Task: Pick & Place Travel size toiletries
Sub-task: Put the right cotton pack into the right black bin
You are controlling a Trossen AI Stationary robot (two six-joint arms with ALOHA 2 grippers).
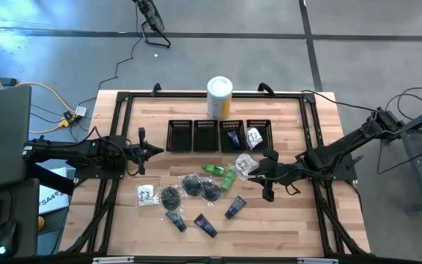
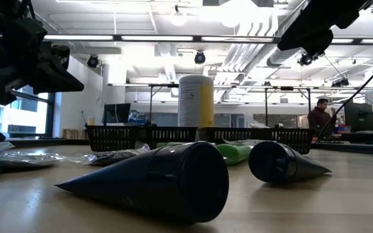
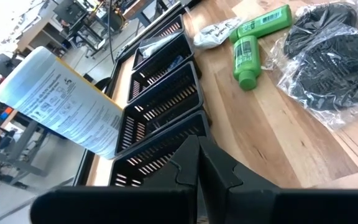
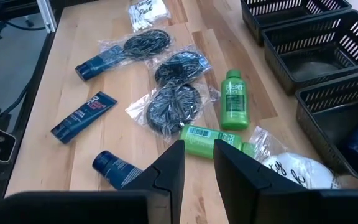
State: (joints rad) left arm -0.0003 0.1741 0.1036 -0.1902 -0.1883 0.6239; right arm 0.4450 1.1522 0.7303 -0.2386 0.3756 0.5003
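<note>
My left gripper (image 1: 157, 150) was on the left side of the table (image 1: 284, 220), up in the air, with its fingers squeezed tight together and nothing in them. Just past it sat the white sachet (image 1: 146, 195), then three black bagged bundles (image 1: 191, 185) and the blue tubes (image 1: 205, 225) near the front edge. Two green bottles (image 1: 220, 174) lay in the middle, in front of the black bins (image 1: 205, 135). One blue tube (image 1: 233, 137) lay inside a bin. My right gripper (image 1: 253, 170) hung over a green bottle (image 4: 211, 141) and a clear bag (image 4: 291, 167), fingers a little apart, holding nothing.
</note>
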